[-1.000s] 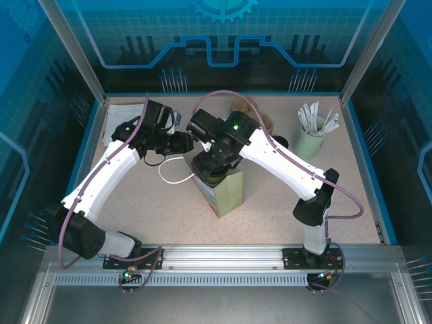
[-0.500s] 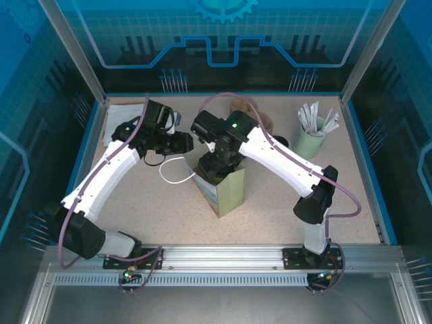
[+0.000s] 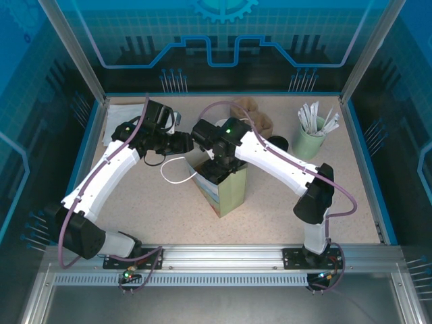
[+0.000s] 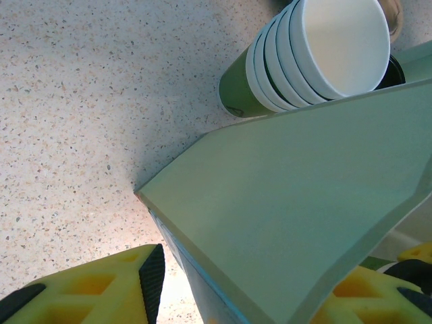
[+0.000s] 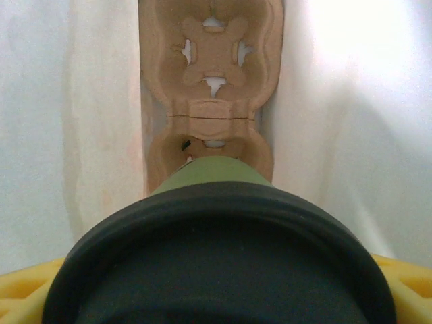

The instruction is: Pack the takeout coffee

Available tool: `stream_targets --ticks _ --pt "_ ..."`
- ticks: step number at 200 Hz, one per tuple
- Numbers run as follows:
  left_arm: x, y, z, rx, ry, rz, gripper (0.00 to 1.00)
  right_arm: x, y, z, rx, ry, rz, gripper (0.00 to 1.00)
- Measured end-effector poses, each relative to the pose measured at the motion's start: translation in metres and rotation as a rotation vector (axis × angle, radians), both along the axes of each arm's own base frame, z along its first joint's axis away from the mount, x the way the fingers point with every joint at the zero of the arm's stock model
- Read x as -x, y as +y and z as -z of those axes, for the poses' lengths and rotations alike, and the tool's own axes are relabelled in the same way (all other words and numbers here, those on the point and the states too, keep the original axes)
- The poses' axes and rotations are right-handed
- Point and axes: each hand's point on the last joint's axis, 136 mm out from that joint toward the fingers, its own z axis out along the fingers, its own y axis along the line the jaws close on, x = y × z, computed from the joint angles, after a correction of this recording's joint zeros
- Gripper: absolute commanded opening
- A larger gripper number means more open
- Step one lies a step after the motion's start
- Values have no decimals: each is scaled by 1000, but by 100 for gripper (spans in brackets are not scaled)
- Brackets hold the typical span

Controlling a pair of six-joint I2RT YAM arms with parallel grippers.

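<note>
Speckled table point(image 3: 283, 196) carries a pale green paper bag point(image 3: 229, 192) standing upright near its middle. At the bag's bottom lies a brown cardboard cup carrier point(image 5: 212, 81). The takeout coffee point(image 5: 216, 263), dark lid up, hangs in the bag's mouth, clamped between the yellow fingers of the right tool point(image 3: 217, 162), above the carrier socket closest to it. The left tool point(image 3: 181, 142) sits at the bag's far-left rim with the wall between its fingers; whether it truly pinches I cannot tell. To do this well, lower straight down with the cup upright, centred over that socket and clear of the white walls. Release only once it is seated.
</note>
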Motion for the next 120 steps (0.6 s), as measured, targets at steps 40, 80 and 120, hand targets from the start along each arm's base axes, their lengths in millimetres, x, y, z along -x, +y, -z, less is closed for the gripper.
stream_targets --ticks 40,80,120 --pt "0 0 0 0 0 0 55 0 1 7 2 5 -5 80" --pt "0 1 0 -3 -1 -2 57 -1 1 15 6 13 -4 80" --pt "-1 3 1 -15 -4 -10 59 0 -3 25 19 31 1 80"
